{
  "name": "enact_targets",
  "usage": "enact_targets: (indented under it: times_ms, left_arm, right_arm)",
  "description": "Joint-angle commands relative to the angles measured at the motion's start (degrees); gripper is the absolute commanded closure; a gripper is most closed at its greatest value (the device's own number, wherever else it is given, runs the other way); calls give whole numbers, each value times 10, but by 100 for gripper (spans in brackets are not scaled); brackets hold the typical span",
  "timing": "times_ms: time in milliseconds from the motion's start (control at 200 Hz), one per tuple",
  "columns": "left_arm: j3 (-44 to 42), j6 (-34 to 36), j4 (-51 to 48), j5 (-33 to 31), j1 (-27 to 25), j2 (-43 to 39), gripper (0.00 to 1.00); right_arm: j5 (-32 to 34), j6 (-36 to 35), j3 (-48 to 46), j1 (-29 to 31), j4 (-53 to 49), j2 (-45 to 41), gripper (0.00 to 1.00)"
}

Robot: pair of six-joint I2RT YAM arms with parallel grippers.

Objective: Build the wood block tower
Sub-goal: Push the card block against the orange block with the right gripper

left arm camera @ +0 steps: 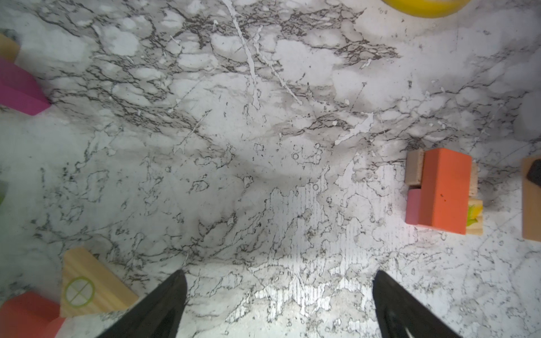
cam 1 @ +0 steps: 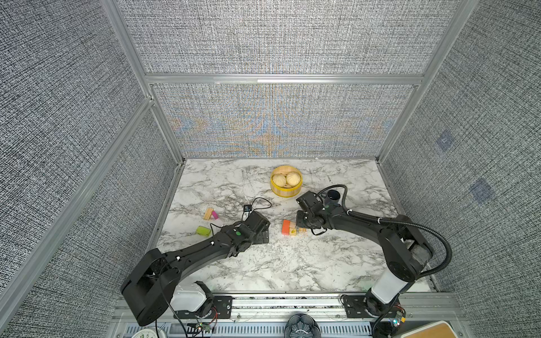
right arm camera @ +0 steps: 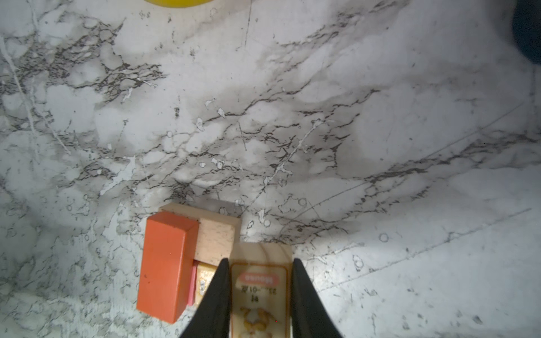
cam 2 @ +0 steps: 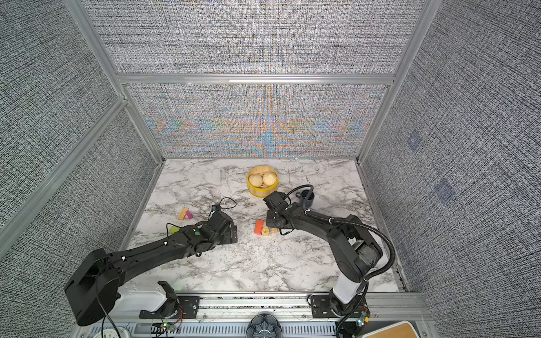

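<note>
In both top views the marble-patterned table (cam 1: pixel 292 269) carries a low cluster of wood blocks (cam 1: pixel 290 228) near its middle, with an orange slab (cam 1: pixel 286 227) on the cluster's left. The right arm (cam 1: pixel 366 225) covers the cluster's right side. A lime-green block (cam 1: pixel 203 231), a tan slab (cam 1: pixel 208 213) and a magenta block (cam 1: pixel 215 215) lie well apart to the left. A round yellow steamer basket (cam 1: pixel 285 191) with two buns (cam 1: pixel 285 178) and a dark mug (cam 1: pixel 333 195) stand behind.

Only the left wrist view shows the left gripper (left arm camera: pixel 279 275) released, jaws wide over bare marble. A tan triangular block (left arm camera: pixel 90 281) with a green circle and a red block (left arm camera: pixel 26 313) lie beside one finger (left arm camera: pixel 164 304).

The right wrist view shows the right gripper (right arm camera: pixel 259 262) clenched on a printed tan block (right arm camera: pixel 260 292). This block is just beside the matte orange slab, which touches a plain tan block (right arm camera: pixel 216 237) and a pink block (right arm camera: pixel 191 284).
</note>
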Motion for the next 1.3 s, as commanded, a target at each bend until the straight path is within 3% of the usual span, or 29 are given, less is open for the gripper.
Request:
enact_targets:
  times_ms: [0,695,975,1296]
  left_arm:
    - [3,-3,10,-1,1,2,1]
    - [-20,-2,-2,-17,1,-30,0]
    - [-31,-7,0,-17,1,-41,0]
    - [-21,-5,1,-7,0,-36,1]
  right_arm:
    - [-22,-2,9,1,-10,4,78]
    - [-80,13,42,1,22,57,75]
    - [-81,14,42,0,20,59,54]
    - [-75,8,38,-1,14,34,46]
